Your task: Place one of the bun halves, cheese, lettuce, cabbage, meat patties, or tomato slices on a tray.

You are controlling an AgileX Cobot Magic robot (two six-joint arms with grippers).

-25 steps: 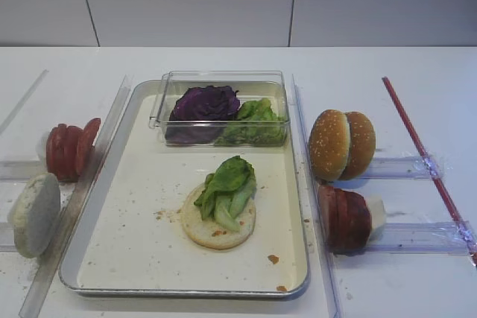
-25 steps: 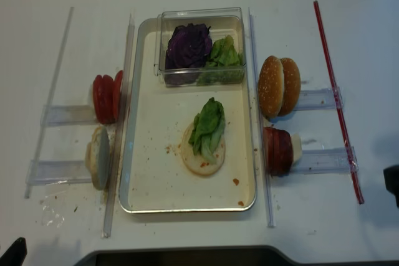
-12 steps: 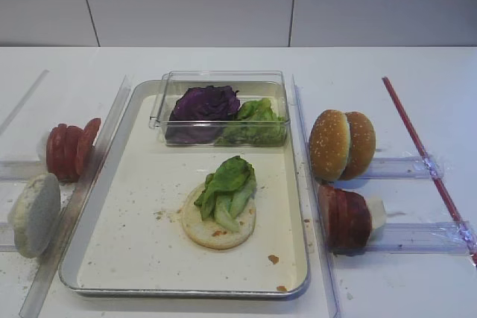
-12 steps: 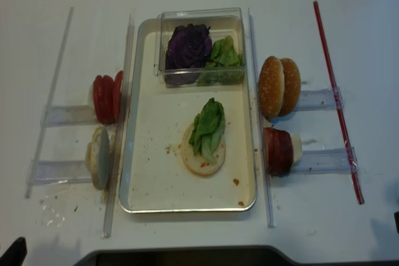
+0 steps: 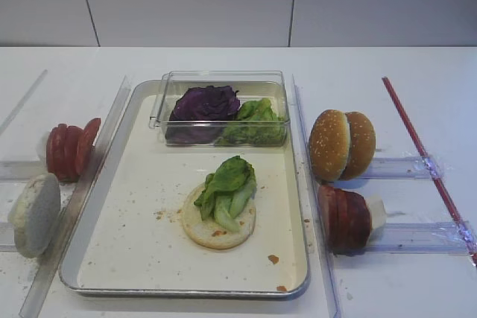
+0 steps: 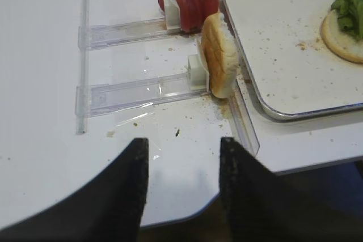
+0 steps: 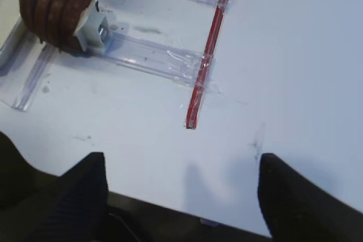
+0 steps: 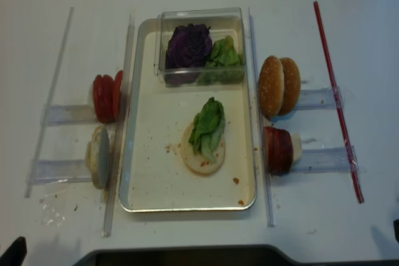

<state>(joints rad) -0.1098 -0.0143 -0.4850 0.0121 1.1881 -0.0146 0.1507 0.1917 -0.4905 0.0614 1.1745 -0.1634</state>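
Observation:
On the metal tray point(image 5: 134, 221) lies a pale bun half point(image 5: 223, 230) with lettuce point(image 5: 227, 184) on top. Cabbage point(image 5: 203, 103) and more lettuce point(image 5: 257, 121) fill a clear box at the tray's back. Tomato slices point(image 5: 68, 148) and a pale bun half point(image 5: 33, 214) stand on edge to the left. On the right stand sesame bun halves point(image 5: 341, 144) and meat patties point(image 5: 344, 217). Cheese is out of view. My left gripper point(image 6: 182, 145) hangs open over the front left table edge. My right gripper point(image 7: 181, 165) is open and empty at the front right.
Clear plastic rails point(image 5: 406, 237) hold the food stacks on both sides of the tray. A red strip point(image 7: 207, 55) runs along the table at the far right. Crumbs dot the tray floor and the table near the left bun point(image 6: 218, 55).
The right gripper has drawn back toward the front right corner, almost leaving the overhead view. The food and the left gripper have not moved.

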